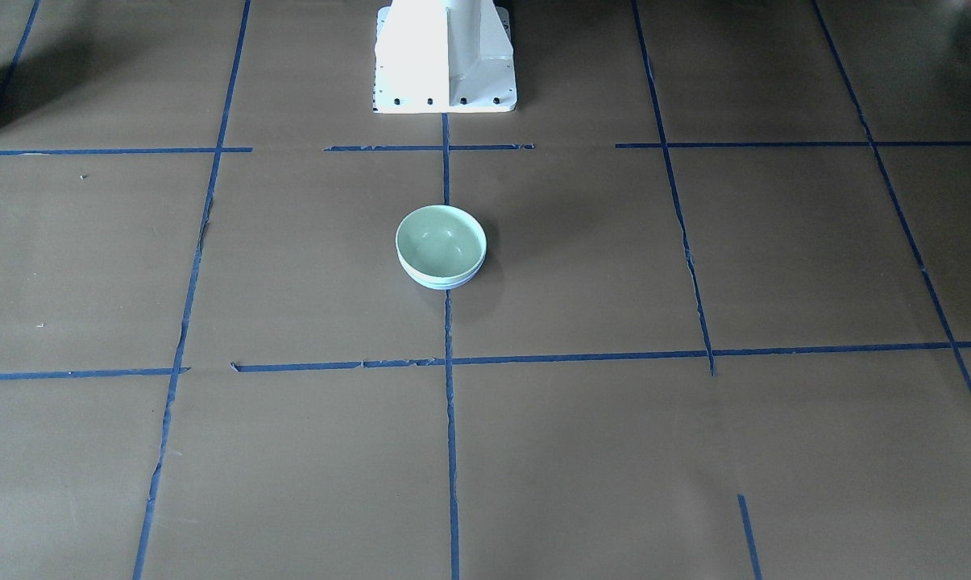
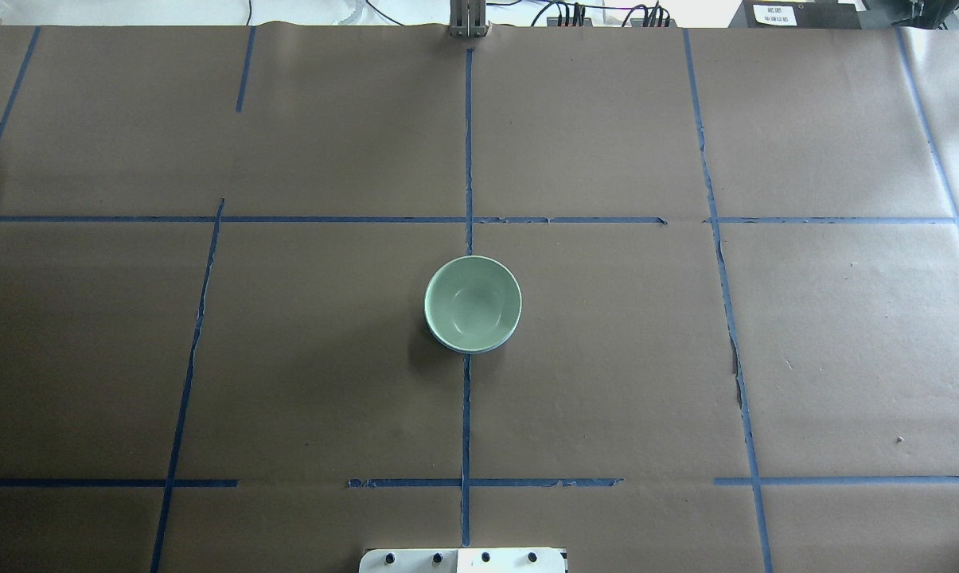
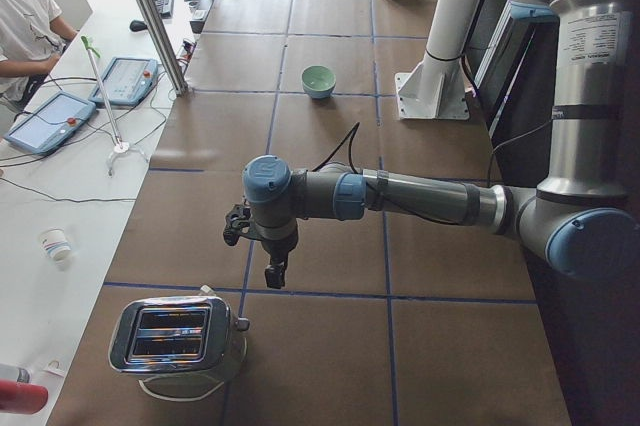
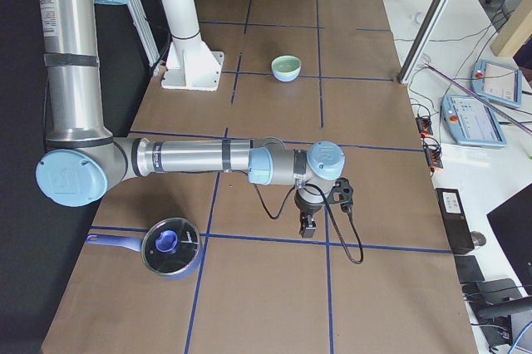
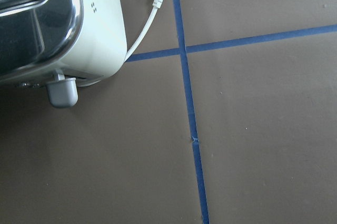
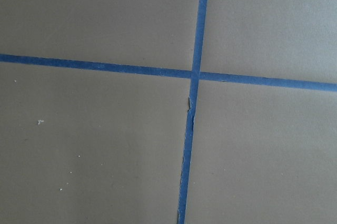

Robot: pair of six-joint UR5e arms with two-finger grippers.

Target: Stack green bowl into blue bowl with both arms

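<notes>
The green bowl (image 1: 441,242) sits nested upright inside the blue bowl (image 1: 443,283). Only a thin pale-blue band of the blue bowl shows under the green rim. The stack stands mid-table on the centre blue tape line (image 2: 465,422), about equally far from the left and right ends. It is somewhat nearer the operators' edge than the robot's edge, where the white pedestal base (image 1: 445,56) is bolted.

Both arms are well apart from the bowls. The left tool (image 3: 272,274) hangs, pointing down, above the table (image 2: 686,358) near its left end. It is close to a chrome toaster (image 3: 180,338) at the corner of that end and the operators' edge, but not touching it. The right tool (image 4: 307,225) hangs likewise near the right end, with a lidded blue pot (image 4: 170,248) lying toward the robot's-edge corner. Neither tool carries a bowl. Both are wide open.
</notes>
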